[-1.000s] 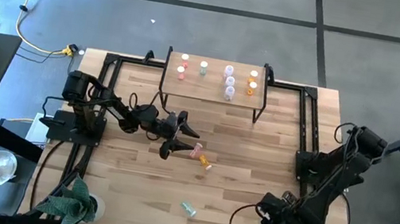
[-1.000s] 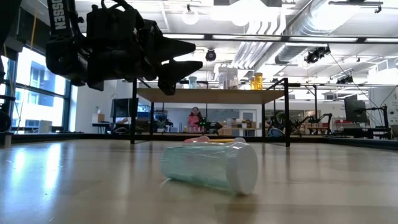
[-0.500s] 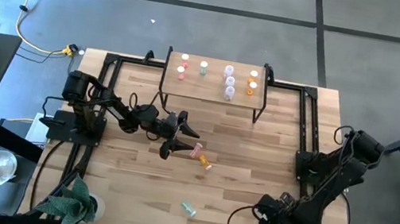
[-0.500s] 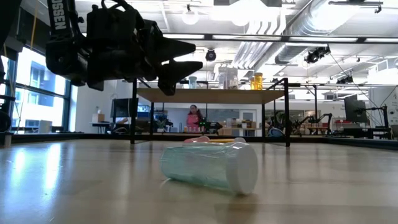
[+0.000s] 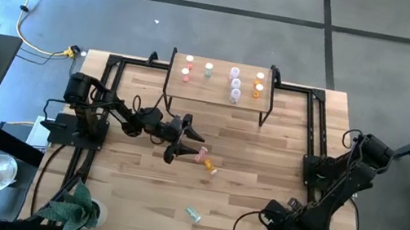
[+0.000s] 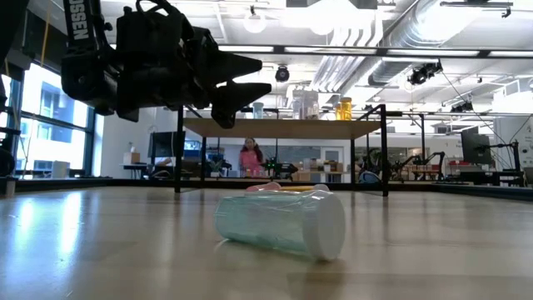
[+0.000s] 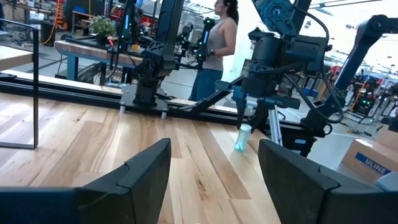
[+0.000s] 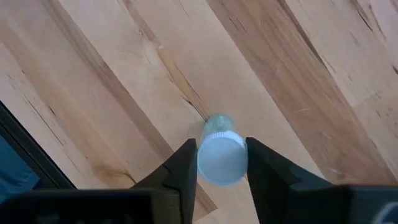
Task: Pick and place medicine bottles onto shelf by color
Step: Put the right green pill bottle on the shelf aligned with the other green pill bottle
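My left gripper is open and empty above the table's middle, just left of a pink bottle and an orange bottle lying on their sides. A pale green bottle lies on its side near the front edge, close up in the low view. My right gripper is at the table's near right, shut on another pale green bottle. The shelf at the far edge holds several upright bottles: pink on the left, one green, clear ones, orange on the right. My right gripper pinches the pale green bottle's white cap between its two fingers, one on each side. The fingers come from above, pointing down. The bottle stands upright below them, cap up, its body on the tabletop.
Black frame rails run along the table's left and right sides. A potted plant stands at the near left corner. Bare wood lies between the shelf and the loose bottles. A person moves in the room beyond.
My right gripper has closed on its bottle.
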Controlling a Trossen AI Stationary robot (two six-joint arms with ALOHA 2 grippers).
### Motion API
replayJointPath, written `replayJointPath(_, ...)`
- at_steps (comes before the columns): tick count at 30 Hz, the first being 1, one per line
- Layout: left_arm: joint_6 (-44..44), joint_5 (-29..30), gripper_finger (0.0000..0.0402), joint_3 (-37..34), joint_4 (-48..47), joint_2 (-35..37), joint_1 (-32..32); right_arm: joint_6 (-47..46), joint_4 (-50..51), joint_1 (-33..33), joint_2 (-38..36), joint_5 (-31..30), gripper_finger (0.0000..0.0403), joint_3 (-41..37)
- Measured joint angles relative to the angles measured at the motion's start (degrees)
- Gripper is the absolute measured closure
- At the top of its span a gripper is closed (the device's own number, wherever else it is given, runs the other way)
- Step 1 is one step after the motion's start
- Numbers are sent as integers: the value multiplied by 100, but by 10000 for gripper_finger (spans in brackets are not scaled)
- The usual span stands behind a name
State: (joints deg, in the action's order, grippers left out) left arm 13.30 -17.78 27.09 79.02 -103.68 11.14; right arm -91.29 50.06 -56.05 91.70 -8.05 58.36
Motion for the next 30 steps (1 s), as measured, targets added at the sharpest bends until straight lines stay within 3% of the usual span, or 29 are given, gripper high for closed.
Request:
replayJointPath(4,-1,-1,170,0,-98,0,0,40,0,0,-2,0,308,1)
replayJointPath(11,0,-6,170,0,-379,0,15,1006,-39,342,4,-74,299,112)
replayJointPath(24,-161,-24,170,0,-685,0,15,4603,-66,2110,4,-819,300,1137)
replayJointPath(30,-372,-22,170,0,-916,0,15,6126,-66,3151,2,-844,300,1803)
